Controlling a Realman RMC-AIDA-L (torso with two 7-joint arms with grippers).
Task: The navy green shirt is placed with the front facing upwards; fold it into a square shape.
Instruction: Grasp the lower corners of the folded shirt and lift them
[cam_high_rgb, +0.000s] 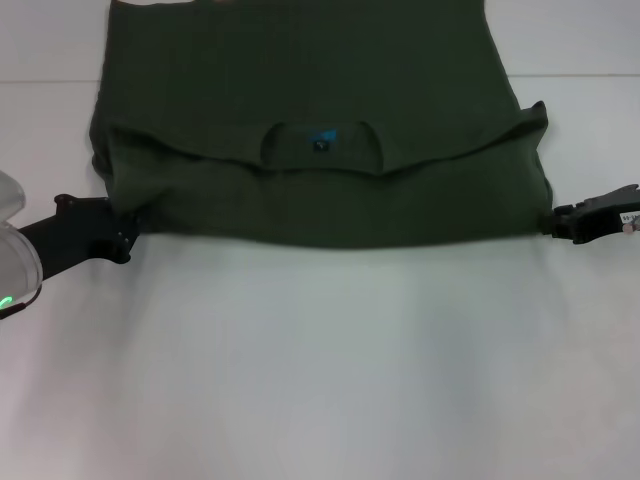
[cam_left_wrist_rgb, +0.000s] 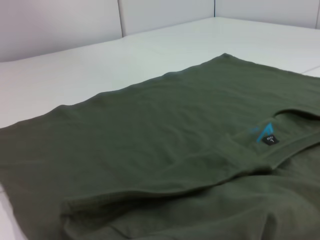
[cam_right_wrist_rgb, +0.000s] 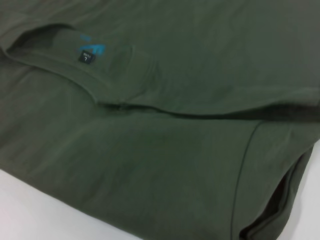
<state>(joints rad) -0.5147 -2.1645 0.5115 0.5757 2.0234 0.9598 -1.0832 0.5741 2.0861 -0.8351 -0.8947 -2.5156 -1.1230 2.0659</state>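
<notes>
The navy green shirt (cam_high_rgb: 310, 120) was spread flat across the upper half of the head view on the white table (cam_high_rgb: 320, 380), its near part folded over so that the collar with the small black tag (cam_high_rgb: 321, 145) and its blue print faced up at centre. The left gripper (cam_high_rgb: 124, 240) was placed at the fold's lower-left corner and the right gripper (cam_high_rgb: 556, 222) at its lower-right corner, at mid-height of the frame. Whether either gripper was clenched on the fabric could not be told.
</notes>
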